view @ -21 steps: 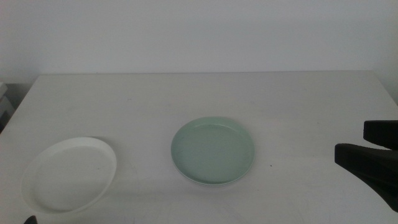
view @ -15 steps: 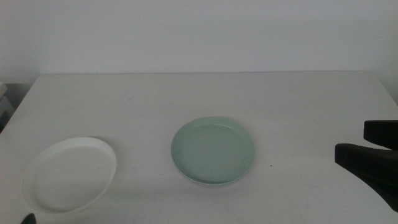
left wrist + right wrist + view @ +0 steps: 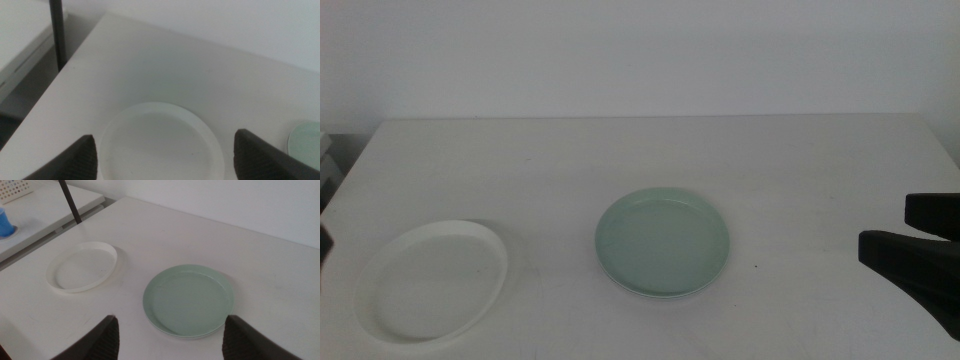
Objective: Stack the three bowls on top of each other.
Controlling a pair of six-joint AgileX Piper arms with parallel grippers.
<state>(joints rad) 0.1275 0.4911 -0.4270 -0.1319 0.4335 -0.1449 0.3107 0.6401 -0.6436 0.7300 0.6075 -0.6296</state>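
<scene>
- Bowls are seen on a white table [image 3: 800, 180]: a white bowl [image 3: 432, 281] is set near the table's front-left corner, and a mint green bowl [image 3: 662, 242] is placed near the middle, well apart from it.
- A paler rim is seen under the green bowl's near edge, so it seems to be stacked on another dish; the lower dish itself cannot be told.
- Bare tabletop is left between the two dishes and behind them.
- Both dishes are shaped round and shallow, with low rims and smooth matte surfaces; no writing is seen.
- The left gripper [image 3: 160, 157] is held above the white bowl, jaws spread wide and holding nothing.
- The right gripper [image 3: 170, 342] is held at the table's right side, released, facing the green bowl.
</scene>
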